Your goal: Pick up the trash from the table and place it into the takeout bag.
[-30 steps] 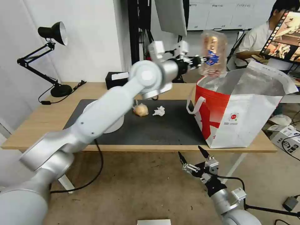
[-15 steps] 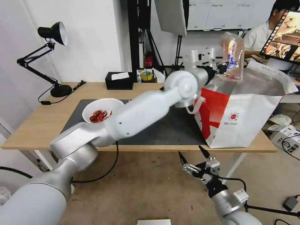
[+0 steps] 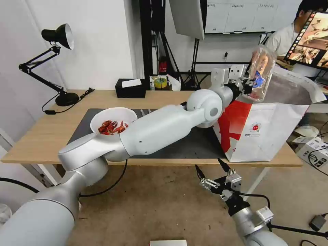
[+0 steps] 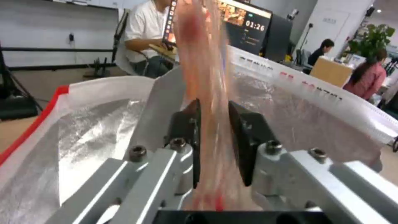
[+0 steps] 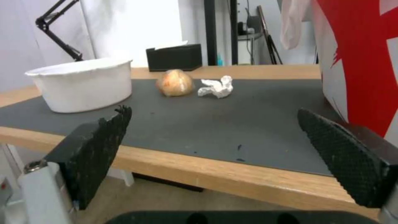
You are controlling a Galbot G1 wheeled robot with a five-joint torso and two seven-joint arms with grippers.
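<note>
- A clear plastic tray (image 3: 260, 72) was held on edge above the open mouth of the takeout bag (image 3: 270, 133), clamped between the fingers of the left tool (image 3: 248, 86).
- The foil lining (image 4: 95, 124) was seen beneath the tray.
- The bowl of crayfish shells (image 3: 112, 122), knotted bag (image 5: 175, 82) and crumpled tissue (image 5: 215, 87) were left on the bench mat (image 5: 215, 124).
- The right tool (image 3: 212, 172) was held apart below the bench edge.

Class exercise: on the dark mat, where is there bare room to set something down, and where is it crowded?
Bare mat runs along the near table edge, between the white bowl and the takeout bag. It is crowded toward the back, where the knotted bag and crumpled tissue lie close together. The left gripper holds a clear tray over the bag's mouth.
</note>
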